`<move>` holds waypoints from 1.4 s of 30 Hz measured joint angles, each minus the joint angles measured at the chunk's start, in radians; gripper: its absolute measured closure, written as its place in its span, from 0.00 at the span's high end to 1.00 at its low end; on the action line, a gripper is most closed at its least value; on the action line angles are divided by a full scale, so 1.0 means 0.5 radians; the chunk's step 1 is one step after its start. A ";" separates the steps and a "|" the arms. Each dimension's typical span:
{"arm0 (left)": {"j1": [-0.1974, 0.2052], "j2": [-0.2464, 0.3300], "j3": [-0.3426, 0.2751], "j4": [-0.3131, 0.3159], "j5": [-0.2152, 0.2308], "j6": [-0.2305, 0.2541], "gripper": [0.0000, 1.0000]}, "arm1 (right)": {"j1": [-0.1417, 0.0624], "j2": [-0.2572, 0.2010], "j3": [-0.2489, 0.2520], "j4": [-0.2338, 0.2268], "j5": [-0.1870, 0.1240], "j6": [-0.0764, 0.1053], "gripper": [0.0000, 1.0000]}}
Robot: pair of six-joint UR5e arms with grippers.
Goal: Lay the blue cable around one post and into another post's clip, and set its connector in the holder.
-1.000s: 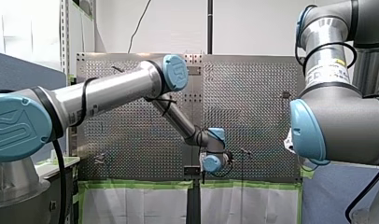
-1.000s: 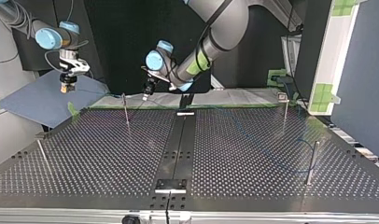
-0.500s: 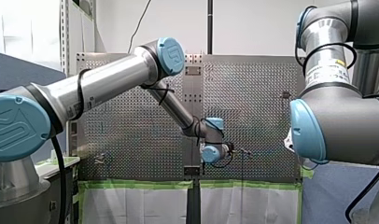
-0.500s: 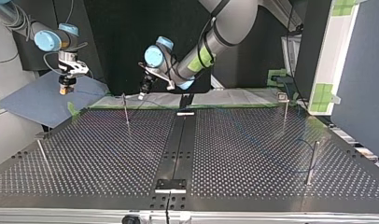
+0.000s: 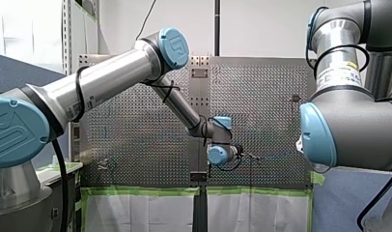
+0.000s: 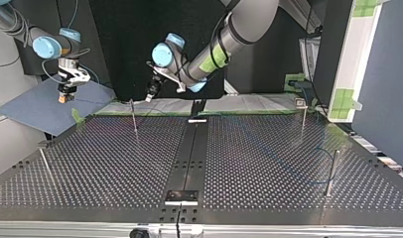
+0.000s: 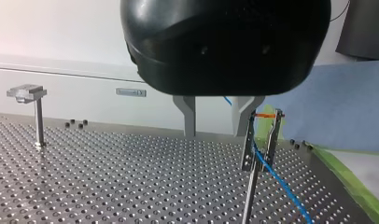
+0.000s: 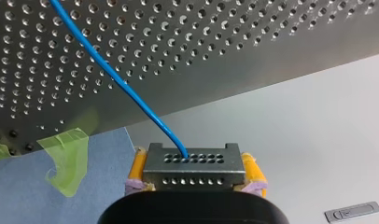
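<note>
Blue thin cable (image 8: 114, 74) runs out of a grey metal connector block with rows of small holes (image 8: 193, 161). My right gripper (image 8: 194, 173) has its fingers clenched on that block, one yellow pad (image 8: 137, 165) pressed to each side. From there the cable rises across the perforated metal tabletop (image 8: 225, 56).

In the top view my right gripper (image 6: 66, 97) hangs off the tabletop's far left corner, above a blue sheet (image 6: 40, 111). A strip of green tape (image 8: 68, 158) sits at the tabletop's edge just beside that sheet.

In the left wrist view the cable (image 7: 281, 182) appears to pass between the two plates of a thin metal clip post (image 7: 248, 144), which has an orange band (image 7: 264, 115) across its top. It then slants down over the tabletop.

My left gripper (image 7: 216, 119) has its grey metal fingers (image 7: 189, 114) released, with nothing between them. The clip post stands just beside one finger. A flat-topped metal post (image 7: 37, 116) stands well apart on the other side.

In the top view my left gripper (image 6: 149, 95) hovers near that clip post (image 6: 134, 116) at the tabletop's far edge. A faint blue line curves near a tall post at that view's right (image 6: 331, 171); I cannot tell whether it touches.
</note>
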 joint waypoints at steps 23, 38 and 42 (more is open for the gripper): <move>0.011 0.011 -0.175 0.011 0.004 0.011 0.68 | 0.049 0.006 -0.003 0.011 -0.031 -0.015 0.00; 0.025 0.007 -0.171 0.170 0.242 -0.243 1.00 | 0.075 0.011 -0.003 0.016 -0.048 -0.006 0.00; 0.029 0.005 -0.171 0.187 0.254 -0.316 1.00 | 0.080 0.012 -0.003 0.020 -0.049 -0.004 0.00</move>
